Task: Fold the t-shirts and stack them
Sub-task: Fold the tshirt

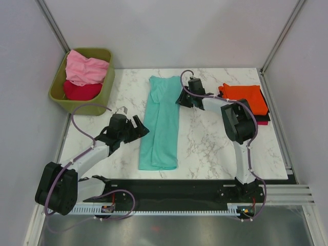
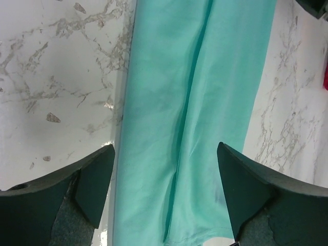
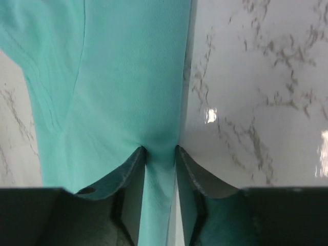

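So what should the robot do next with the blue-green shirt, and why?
Probably lower the left claw onto the shirt and pinch it. The right claw is closing on its far edge, the left claw hangs open above the cloth, and the long strip likely needs both claws to fold in half.

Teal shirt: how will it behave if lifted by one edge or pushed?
Likely floppy: the teal t-shirt lies flat in soft folded layers, so it would probably drape and unfold if lifted by the one edge the right gripper straddles. Pushed, it may bunch rather than slide whole, though the glossy marble table might let it slip.
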Controlling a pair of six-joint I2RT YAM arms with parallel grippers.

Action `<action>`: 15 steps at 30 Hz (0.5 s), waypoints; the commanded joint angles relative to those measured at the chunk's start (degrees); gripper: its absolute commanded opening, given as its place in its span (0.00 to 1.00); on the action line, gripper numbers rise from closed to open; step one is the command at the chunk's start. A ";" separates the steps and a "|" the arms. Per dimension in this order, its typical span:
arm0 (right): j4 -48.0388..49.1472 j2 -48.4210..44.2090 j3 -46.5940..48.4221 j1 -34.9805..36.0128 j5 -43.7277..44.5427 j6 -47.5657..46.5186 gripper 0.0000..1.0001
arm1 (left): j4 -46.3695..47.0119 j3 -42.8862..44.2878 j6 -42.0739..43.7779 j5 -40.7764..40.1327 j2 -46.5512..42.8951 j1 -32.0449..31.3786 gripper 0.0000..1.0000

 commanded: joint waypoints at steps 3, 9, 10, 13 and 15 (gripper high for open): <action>-6.69 9.61 8.73 -0.99 -2.41 -0.45 0.15 | 2.85 -0.33 0.08 2.39 -0.62 0.05 0.88; -8.97 12.69 14.62 -2.13 1.62 -2.03 0.02 | 4.87 -0.51 0.08 3.88 0.26 0.05 0.88; -9.50 13.21 15.41 -2.31 1.89 -2.20 0.05 | 5.05 -0.51 0.08 4.67 0.69 0.05 0.88; -10.21 12.87 16.21 -2.66 1.63 -2.20 0.35 | 5.57 -0.33 0.43 5.64 1.57 0.05 0.88; -10.12 11.82 14.99 -2.31 0.58 -2.64 0.55 | 5.58 -0.33 0.87 5.55 1.84 0.05 0.89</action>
